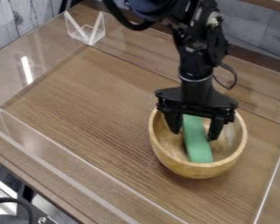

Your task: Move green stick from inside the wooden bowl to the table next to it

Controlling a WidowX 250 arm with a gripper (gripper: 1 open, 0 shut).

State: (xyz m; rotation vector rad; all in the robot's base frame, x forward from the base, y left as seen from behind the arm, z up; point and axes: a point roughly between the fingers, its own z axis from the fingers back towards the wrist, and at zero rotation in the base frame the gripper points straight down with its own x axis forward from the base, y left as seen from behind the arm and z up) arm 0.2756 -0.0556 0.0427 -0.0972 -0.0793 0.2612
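Note:
The wooden bowl (167,154) sits on the brown table (95,105) at the lower right. Inside it lies the bright green stick (199,146), slanting from the far rim toward the bowl's near side. My black gripper (196,130) points straight down into the bowl and is open. Its two fingers stand on either side of the stick's upper end, one finger (175,126) to the left and the other (216,132) to the right. I see no contact between pads and stick.
Clear acrylic walls (38,61) run round the table's edges. A small clear stand (84,29) is at the back left corner. Bare tabletop stretches to the left of the bowl. The black arm (199,39) rises above the bowl.

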